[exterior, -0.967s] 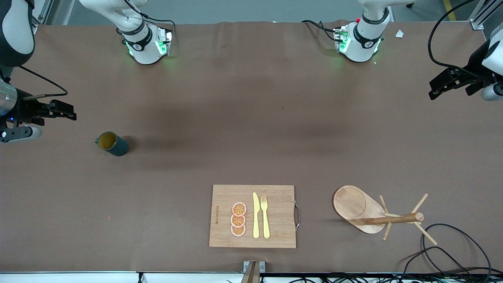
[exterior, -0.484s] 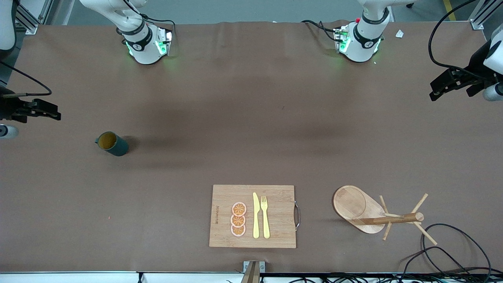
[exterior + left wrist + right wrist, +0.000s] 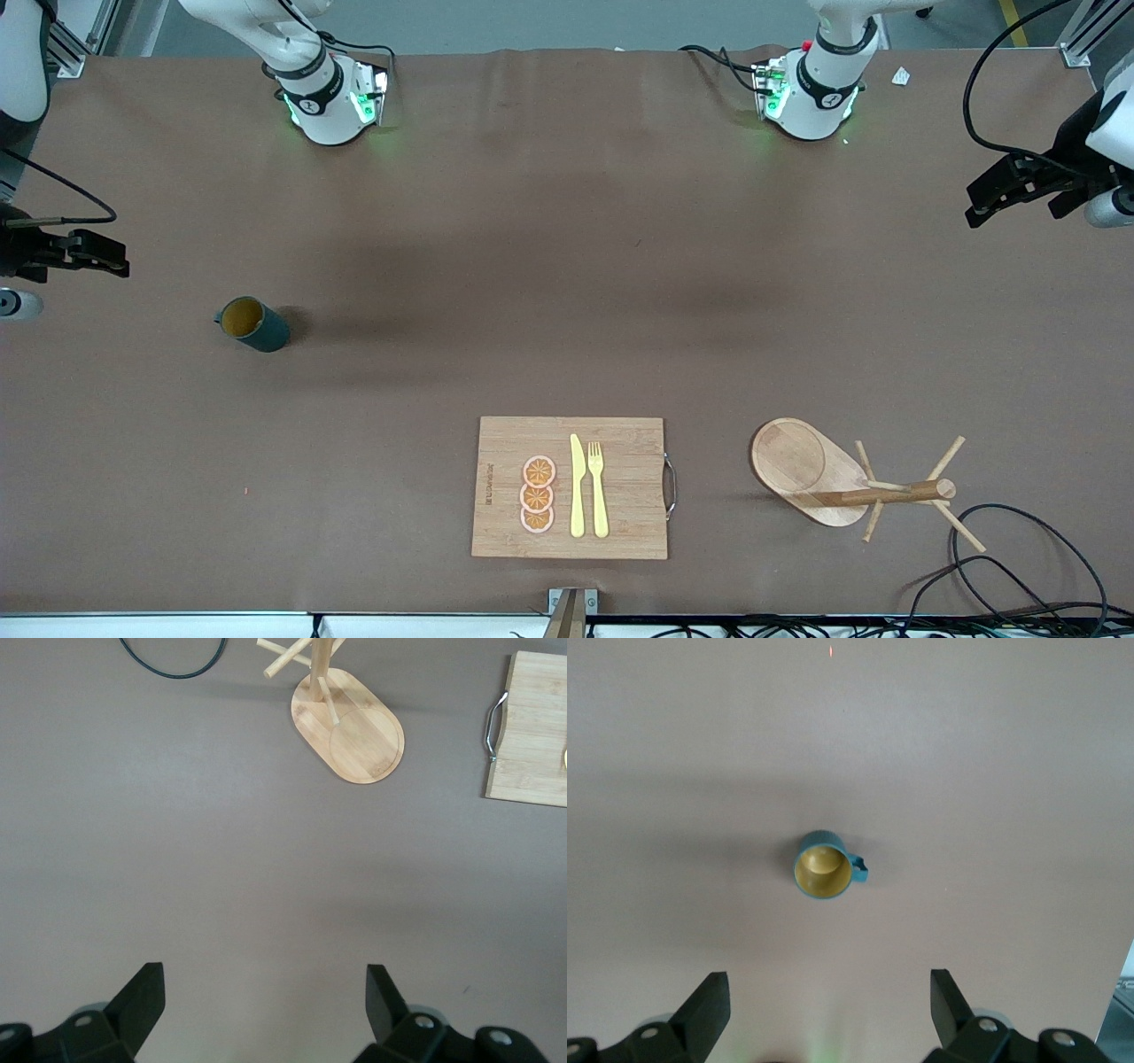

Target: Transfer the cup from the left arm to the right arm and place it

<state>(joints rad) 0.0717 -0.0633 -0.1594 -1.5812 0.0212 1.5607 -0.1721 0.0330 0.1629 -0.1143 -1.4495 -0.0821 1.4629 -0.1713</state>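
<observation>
Since the earlier frames we see the right gripper (image 3: 93, 252) drawn back toward the right arm's end of the worktop (image 3: 567, 292), away from the cup (image 3: 252, 324); nothing else has shifted. We judge the task to be at its close: the cup stands upright and free, apart from both arms. Its mustard interior appears empty in the right wrist view, its small handle at the side. The right gripper hangs released, its fingers (image 3: 704, 1005) spread wide with nothing between them. The left gripper (image 3: 1001, 190) waits likewise released over the left arm's end. Nearer the front camera lies a cutting board (image 3: 620, 443) bearing three orange slices (image 3: 538, 494), a knife (image 3: 577, 486) and a fork (image 3: 598, 487); beside it, a mug tree (image 3: 833, 478) carries nothing.
</observation>
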